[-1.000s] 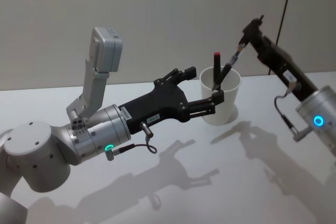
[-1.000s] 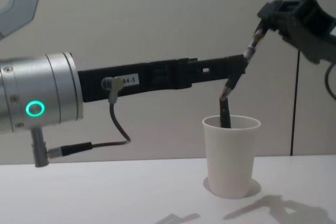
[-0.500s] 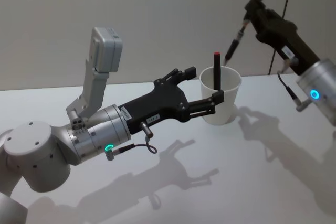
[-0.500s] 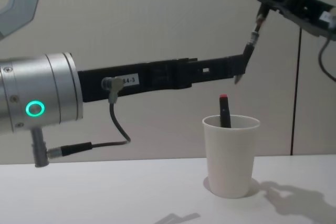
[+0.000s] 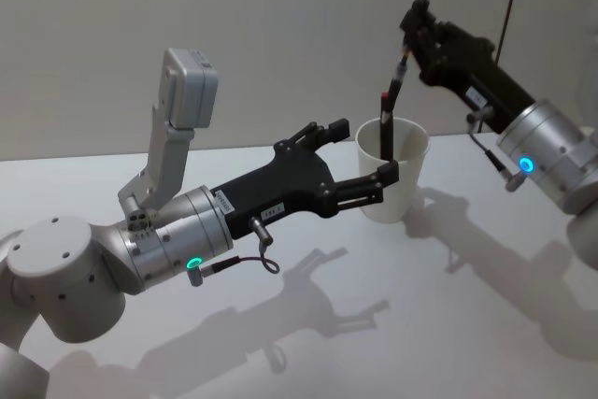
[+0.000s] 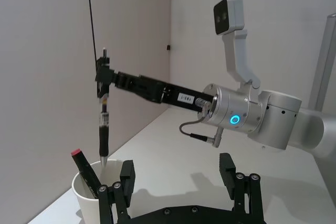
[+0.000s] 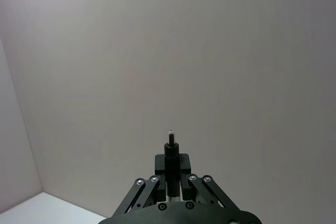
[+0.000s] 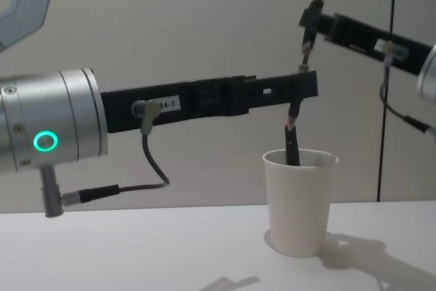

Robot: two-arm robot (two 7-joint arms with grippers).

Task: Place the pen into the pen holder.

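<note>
Over the far right of the white table [image 5: 308,343], a slim black pen [image 6: 103,129] hangs upright, its tip just above the plain white paper cup [image 5: 400,179], pinched at its top by the right gripper [image 6: 103,74]. A red-capped marker [image 6: 84,169] already leans inside, and the left gripper [image 5: 360,161] stands beside the cup with jaws wide. Insertion looks about to start; next, I judge, comes lowering and letting go.

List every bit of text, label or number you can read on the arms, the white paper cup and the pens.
"84-3": the readable end of a white sticker on the black left gripper; its start is hidden behind a cable plug.
White sticker on the black right gripper, which is shut on the black pen: digits too small to read.
Plain white paper cup: no text.
Red-capped marker in the cup: markings too blurred to read.
</note>
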